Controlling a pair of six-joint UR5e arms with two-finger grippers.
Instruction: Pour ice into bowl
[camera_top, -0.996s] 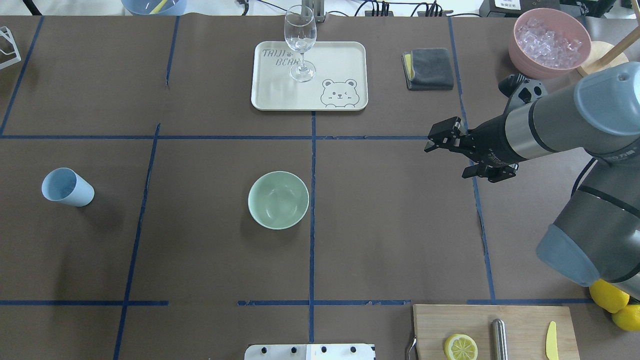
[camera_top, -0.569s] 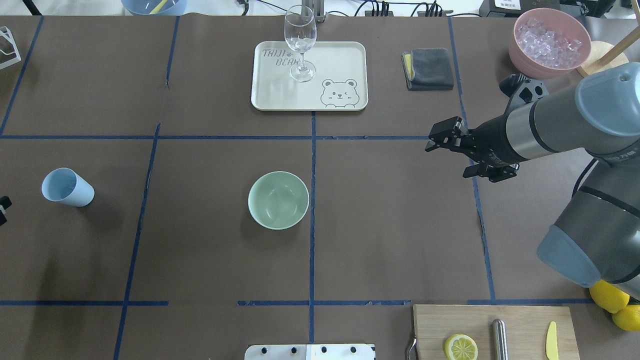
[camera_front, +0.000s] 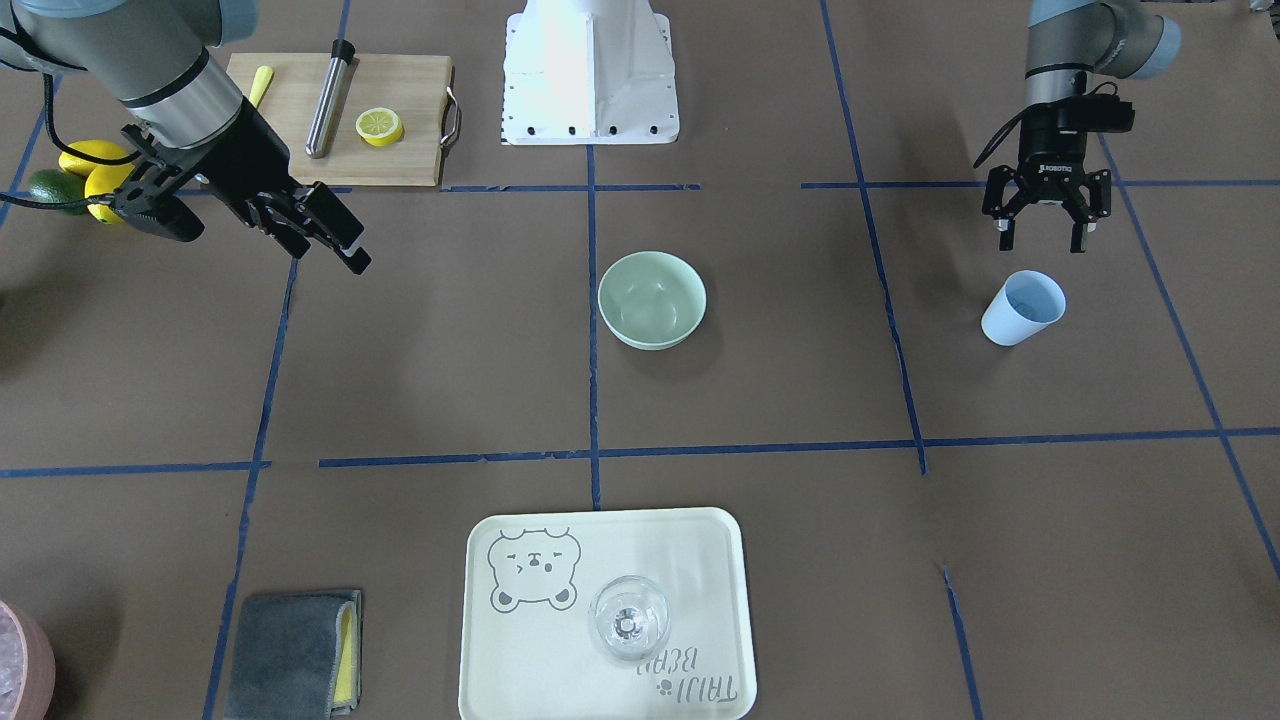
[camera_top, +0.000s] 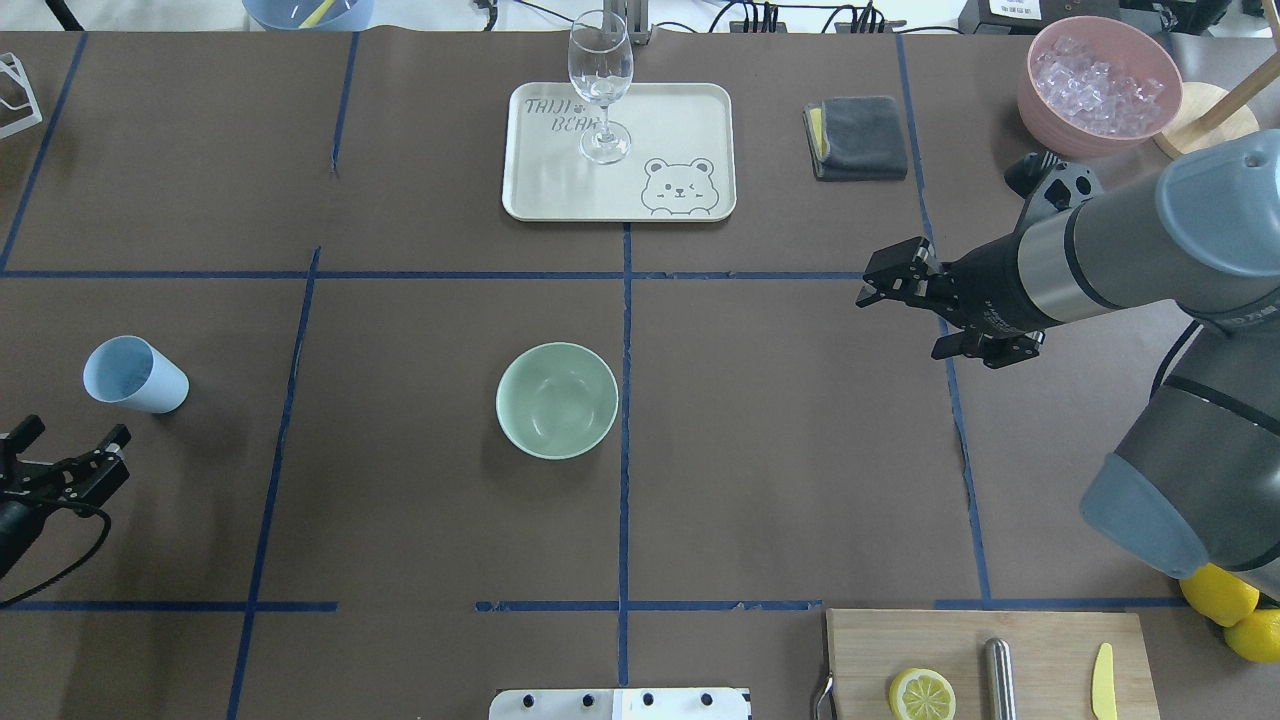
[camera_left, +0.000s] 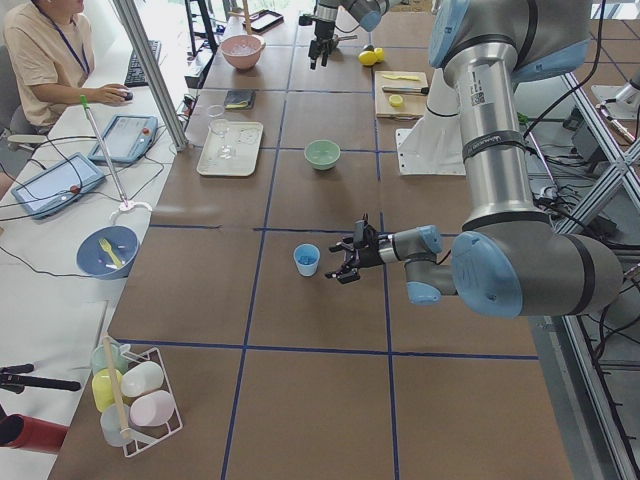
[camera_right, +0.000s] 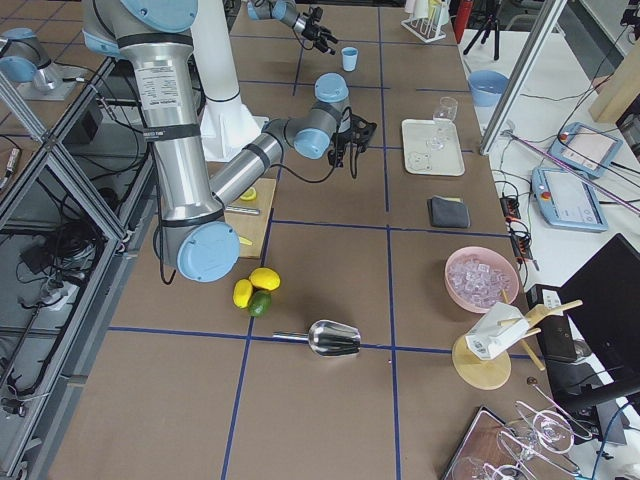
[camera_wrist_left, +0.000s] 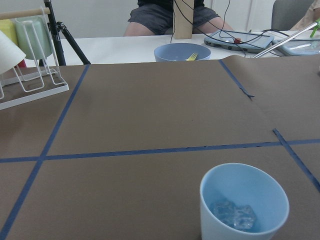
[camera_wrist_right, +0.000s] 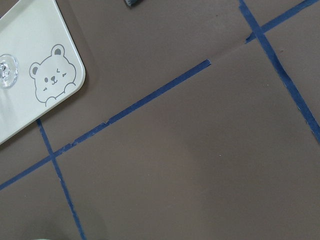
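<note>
The left gripper (camera_front: 1040, 240), fingers spread and empty, is hovering just on the robot's side of the blue cup (camera_front: 1022, 308) — apparently lining up a side grasp. The ice (camera_wrist_left: 234, 216) is lying at the bottom of that cup, which is standing upright, long axis vertical and mouth up, well apart from the mint bowl (camera_top: 557, 400) mid-table. The right gripper (camera_top: 872, 282) is hanging open — far from both.

Qty: 1 round pale mint-green bowl (camera_top: 528, 432). 1 light-blue plastic cup (camera_top: 140, 378) w/ a few small clear ice cubes (camera_wrist_left: 232, 216), exact no. unclear. 1 clear stemmed wine glass (camera_top: 600, 75). 1 cream rectangular bear-print tray (camera_top: 690, 130). 1 folded grey cloth (camera_top: 865, 137). 1 wooden cutting board (camera_top: 1050, 640). 1 lemon half (camera_top: 921, 694). 2 whole yellow lemons (camera_right: 264, 279). 1 green lime (camera_right: 259, 303). 1 metal scoop (camera_right: 335, 338).
</note>
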